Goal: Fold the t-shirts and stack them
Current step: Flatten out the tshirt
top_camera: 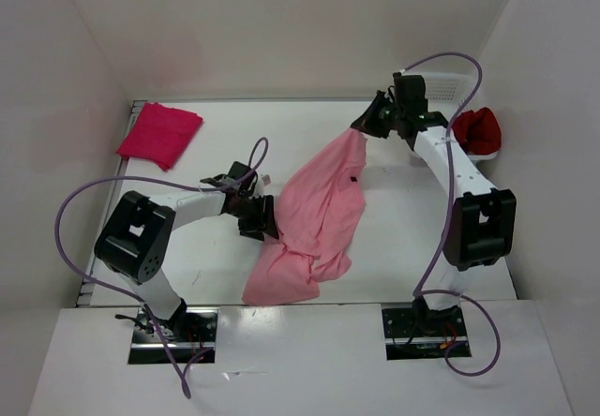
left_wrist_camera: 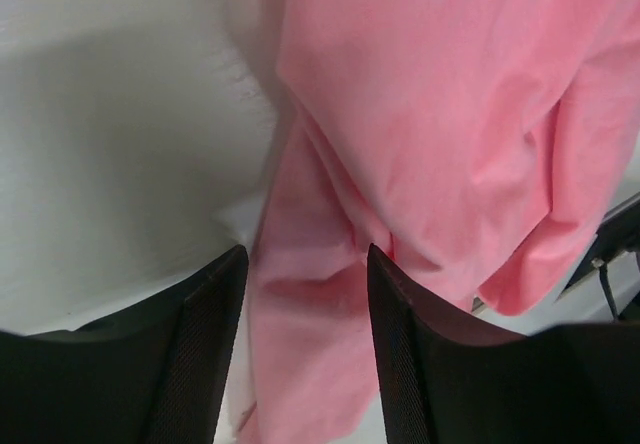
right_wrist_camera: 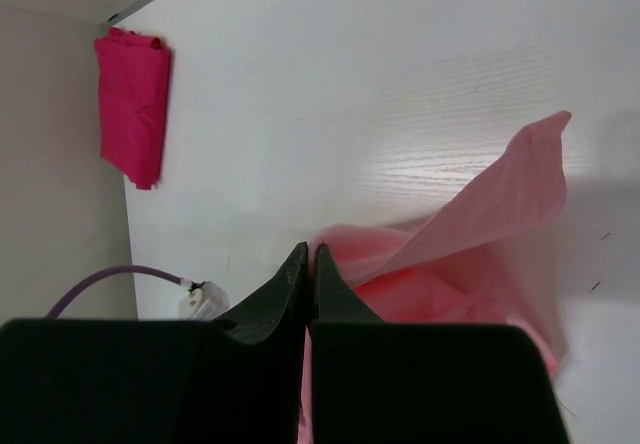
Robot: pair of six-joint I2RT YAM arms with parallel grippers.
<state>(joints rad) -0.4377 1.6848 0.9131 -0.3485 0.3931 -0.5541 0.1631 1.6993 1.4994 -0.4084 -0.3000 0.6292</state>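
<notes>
Plainly we are at the start of folding the second shirt, the spreading-out step. The right gripper (top_camera: 362, 126) is pinched tight on one edge of the light pink shirt (top_camera: 319, 212) and holds that edge up above the far middle of the table (top_camera: 398, 243). From there the cloth hangs and trails back toward us, ending in a rumpled heap near the front edge.

The left gripper (top_camera: 259, 217) sits at the shirt's left border, low to the table. In its wrist view its fingers (left_wrist_camera: 212, 349) stand apart with a fold of pink cloth showing in the gap. We cannot tell whether the cloth lies between them or just beneath, and nothing is clamped there yet.

We judge that the next move calls for the left gripper to close on that border. It should take a single layer rather than a bunched fold, so that both arms can draw the shirt taut and lay it flat. A grab through several layers would leave it twisted.

The bright pink shirt (top_camera: 159, 133) lies folded in the far left corner of the table, well apart from the arms, and looks like the base of the stack.

The only container is the white basket (top_camera: 448, 81) at the far right, behind the right arm. A dark red shirt (top_camera: 478, 130) sits bunched in it, untouched, so one more shirt is waiting.
</notes>
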